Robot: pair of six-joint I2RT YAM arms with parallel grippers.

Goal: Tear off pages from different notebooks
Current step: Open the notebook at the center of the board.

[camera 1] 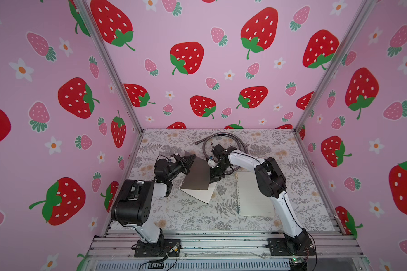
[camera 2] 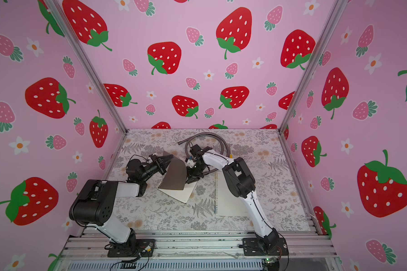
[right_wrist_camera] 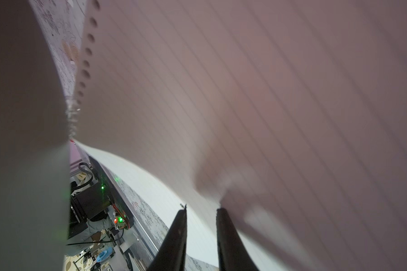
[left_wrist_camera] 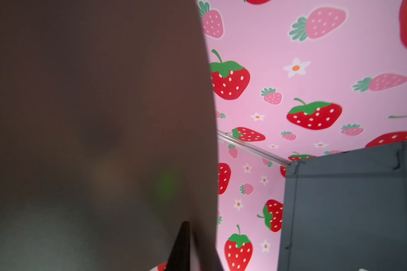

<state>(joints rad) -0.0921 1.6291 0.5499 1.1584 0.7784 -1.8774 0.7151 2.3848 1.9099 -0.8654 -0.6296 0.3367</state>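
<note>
clearly we are partway into the dark notebook, which lies tilted at the centre of the tabletop in both top views. its brown-grey cover is raised and curls over the pages.

our left hand sits at the cover's upper left edge. the left wrist view is mostly filled by that cover, with a single finger showing, so we cannot tell whether this hand pinches it or only props it.

our right hand reaches in under the cover from its right side. in the right wrist view its two fingers stand a little apart, and the flat sheet below shows through the gap. a lifted lined page puckers against one fingertip, but we see nothing caught between the jaws — so this hand is parted and only touching the paper.

the relation that matters is this: the page's punched holes and the spiral run along the edge far from the right hand. the bound side seems to face the left of the top views, toward the left arm. so the right hand is nearer the page's free edge. we judge the tear should pull toward the right of the frame, away from the spine, while the left holds the cover back.

the second notebook, pale-covered, lies flat at centre right beside the right arm — no hand on it.
</note>
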